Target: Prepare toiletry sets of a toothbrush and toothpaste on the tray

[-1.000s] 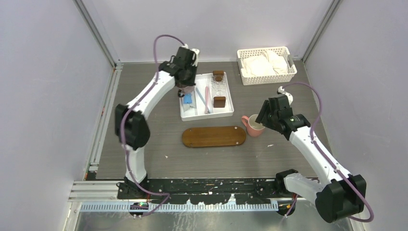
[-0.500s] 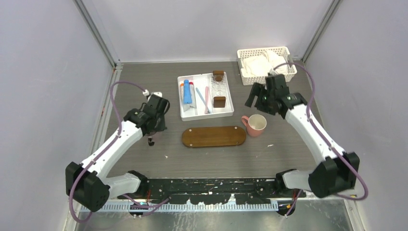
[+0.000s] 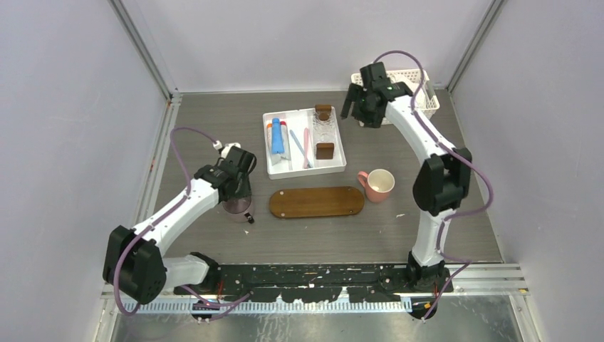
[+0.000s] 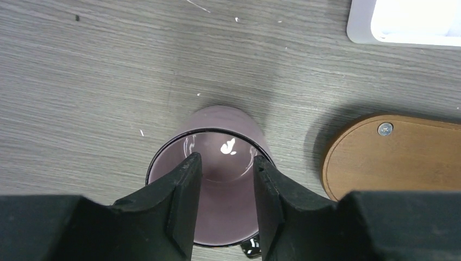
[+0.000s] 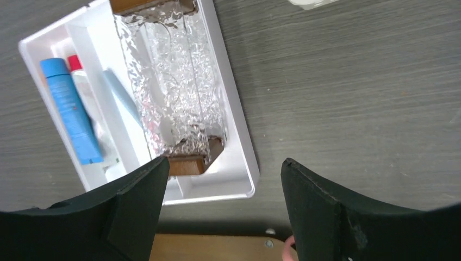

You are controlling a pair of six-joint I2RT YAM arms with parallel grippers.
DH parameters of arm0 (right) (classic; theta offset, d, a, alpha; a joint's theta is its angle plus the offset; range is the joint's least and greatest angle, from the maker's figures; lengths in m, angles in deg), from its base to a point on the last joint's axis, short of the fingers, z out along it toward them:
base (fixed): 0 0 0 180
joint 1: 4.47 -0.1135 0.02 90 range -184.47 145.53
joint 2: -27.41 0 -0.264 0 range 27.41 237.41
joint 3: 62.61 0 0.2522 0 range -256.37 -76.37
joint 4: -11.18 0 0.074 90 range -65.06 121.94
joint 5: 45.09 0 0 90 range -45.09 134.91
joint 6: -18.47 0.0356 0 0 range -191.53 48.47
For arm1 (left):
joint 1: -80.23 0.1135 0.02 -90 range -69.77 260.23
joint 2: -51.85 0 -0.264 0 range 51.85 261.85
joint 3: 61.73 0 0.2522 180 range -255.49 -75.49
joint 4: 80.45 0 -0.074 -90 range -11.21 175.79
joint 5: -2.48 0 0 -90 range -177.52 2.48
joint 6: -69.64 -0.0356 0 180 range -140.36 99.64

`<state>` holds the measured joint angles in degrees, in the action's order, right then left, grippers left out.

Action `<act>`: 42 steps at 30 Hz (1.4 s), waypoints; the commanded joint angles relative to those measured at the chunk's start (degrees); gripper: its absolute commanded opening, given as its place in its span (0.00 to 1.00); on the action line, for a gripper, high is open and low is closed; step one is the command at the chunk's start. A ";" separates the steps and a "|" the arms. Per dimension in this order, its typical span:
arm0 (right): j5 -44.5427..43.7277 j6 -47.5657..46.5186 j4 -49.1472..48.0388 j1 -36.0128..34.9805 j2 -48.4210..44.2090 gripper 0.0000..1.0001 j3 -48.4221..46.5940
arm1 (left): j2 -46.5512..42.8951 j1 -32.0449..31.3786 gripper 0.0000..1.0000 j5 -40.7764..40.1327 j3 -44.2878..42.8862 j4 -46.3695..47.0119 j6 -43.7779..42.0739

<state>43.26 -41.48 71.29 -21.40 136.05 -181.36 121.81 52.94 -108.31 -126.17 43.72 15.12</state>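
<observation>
The left gripper (image 4: 225,163), partly parted and empty, is held over the mouth of the glossy mauve cup (image 4: 217,117) just beside the bare brown wooden oval tray (image 3: 317,201); the cup could be tipped should a finger catch its rim. The right gripper (image 5: 224,163) is held wide and empty near the white divided tray (image 3: 305,175), where the blue toothpaste tube (image 3: 276,137) and slim pink toothbrush (image 3: 308,146) lie, hemmed by narrow partitions.

Robotics lab test cell, grey wood-grain table (image 3: 214,121) enclosed by plain lilac panels (image 3: 71,107), framed by aluminium posts (image 3: 142,50), two white arms (image 3: 178,214) bolted along a black rail (image 3: 313,274).
</observation>
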 commanded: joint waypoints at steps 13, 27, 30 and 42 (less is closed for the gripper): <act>-4.63 -4.28 8.98 -5.73 19.13 0.78 -18.34 | -3.47 0.66 0.42 1.55 0.97 2.20 -1.31; -5.91 -4.65 11.59 -6.33 27.79 0.76 -28.67 | -10.48 0.66 0.50 1.90 0.40 -0.75 -1.47; -5.85 -4.51 12.00 -6.31 29.38 0.72 -30.54 | -11.96 0.66 0.50 2.07 0.66 -0.93 -1.47; -5.21 -4.80 10.86 -6.43 31.11 0.45 -28.95 | -15.12 0.66 0.50 1.73 0.92 -1.88 -1.82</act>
<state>38.54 -45.37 81.34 -27.56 166.56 -209.53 108.15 53.36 -106.37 -124.77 42.15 13.70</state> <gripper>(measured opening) 0.503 0.500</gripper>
